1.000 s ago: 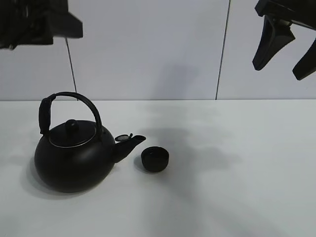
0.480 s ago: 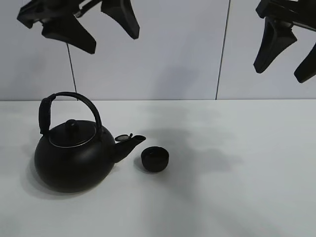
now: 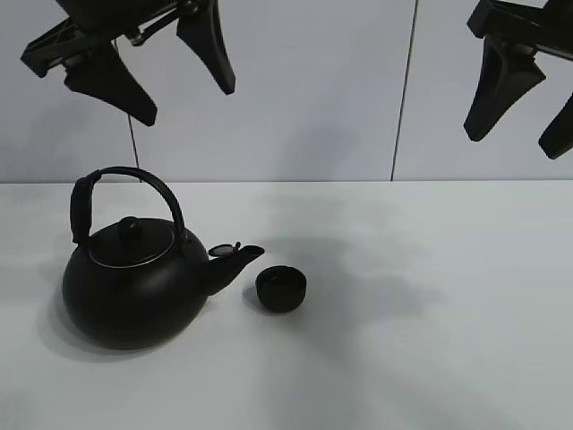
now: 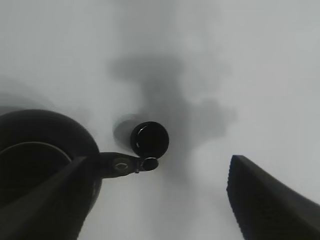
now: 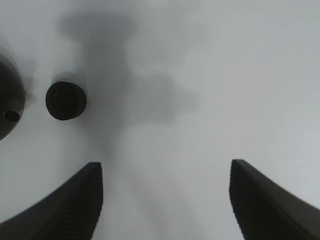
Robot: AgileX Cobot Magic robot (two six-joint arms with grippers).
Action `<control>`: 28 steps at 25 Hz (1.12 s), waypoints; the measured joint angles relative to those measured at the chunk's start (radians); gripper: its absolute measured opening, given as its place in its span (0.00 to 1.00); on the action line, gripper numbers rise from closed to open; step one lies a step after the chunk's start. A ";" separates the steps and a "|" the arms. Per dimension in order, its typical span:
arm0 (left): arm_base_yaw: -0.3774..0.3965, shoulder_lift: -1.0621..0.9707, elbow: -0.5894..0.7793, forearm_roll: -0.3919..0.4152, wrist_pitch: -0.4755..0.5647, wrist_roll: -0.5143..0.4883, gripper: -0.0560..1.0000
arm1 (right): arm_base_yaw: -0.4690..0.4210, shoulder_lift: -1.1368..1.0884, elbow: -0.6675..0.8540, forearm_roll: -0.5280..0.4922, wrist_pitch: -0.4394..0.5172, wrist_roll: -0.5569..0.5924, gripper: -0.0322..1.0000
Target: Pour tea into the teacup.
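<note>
- Left gripper [image 3: 183, 106] hangs high over the kettle [image 3: 134, 285], fingers pointing down and set at a slant; jaws wide apart, nothing between them.
- Right gripper [image 3: 524, 143] is up at the far right edge of the high view, well clear of everything on the table [image 3: 430, 340]; its two fingers stand apart and empty.
- Teacup [image 3: 281, 289] – small, round, black, no handle – sits upright on the table just beside the tip of the kettle's spout [image 3: 235, 261], close but not touching as far as the high view shows. The left wrist view shows a glossy inside (contents cannot be told).
- Kettle: big, rounded, matte black body, arched handle standing up, knobbed lid with a thin pale rim, a small flap at the spout tip.
- Table is plain white and smooth, with soft grey shadows of the arms falling near the cup; pale panelled wall behind.
- Against a second ago: left gripper has swung into the high view and its jaws have spread – half a second ago it sat slightly further right. Right gripper has barely moved. Kettle and cup have not shifted.
</note>
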 joint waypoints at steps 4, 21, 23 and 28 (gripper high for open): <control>0.018 0.003 0.000 -0.012 0.021 -0.003 0.57 | 0.000 0.000 0.000 0.000 0.000 0.000 0.51; 0.018 0.003 0.000 -0.022 0.080 0.001 0.57 | 0.000 0.000 0.000 0.067 -0.003 0.019 0.51; 0.018 0.003 0.000 -0.022 0.081 0.007 0.57 | 0.000 0.000 0.000 0.092 -0.006 0.020 0.51; 0.018 0.003 0.000 -0.022 0.081 0.012 0.57 | 0.000 0.000 0.000 0.104 -0.014 0.020 0.51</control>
